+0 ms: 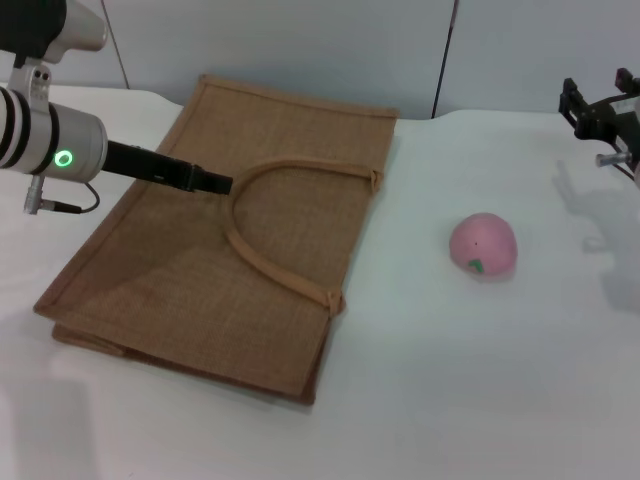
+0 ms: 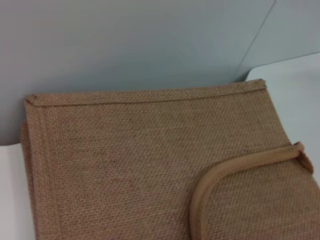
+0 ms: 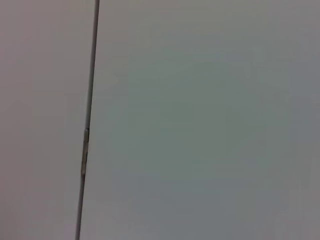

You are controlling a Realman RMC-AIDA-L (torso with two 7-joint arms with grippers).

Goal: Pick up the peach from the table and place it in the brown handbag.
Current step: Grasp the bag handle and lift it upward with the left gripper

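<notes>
- Peach (image 1: 483, 244): small, round, soft pink, slightly flattened dome shape, with a tiny green leaf mark low on the side facing the camera. It sits directly on the table (image 1: 480, 380), on the robot's right half, well apart from the bag and touched by nothing.
- Brown handbag (image 1: 225, 245): tan-brown woven jute tote lying flat on the table, left of centre, set at an angle. Lighter brown trim runs along its edges. One curved loop handle (image 1: 262, 215) lies on the upper face, both ends fixed at the edge nearest the peach. The mouth looks flat and closed.
- Left wrist view: coarse jute weave (image 2: 140, 160), a stitched trim seam along the far edge, and one bend of the handle (image 2: 235, 172) lying on the cloth; pale wall behind.
- Left gripper (image 1: 205, 181): dark slim fingers reach in over the bag, tips at the crown of the handle loop. Fingers stand part open; whether they touch the handle cannot be told.
- Right gripper (image 1: 600, 108): raised at the far right edge, near the back of the table, well apart from the peach. Fingers stand spread, holding nothing.
- Right wrist view: only a plain grey wall panel (image 3: 200, 120) with a thin vertical seam.
</notes>
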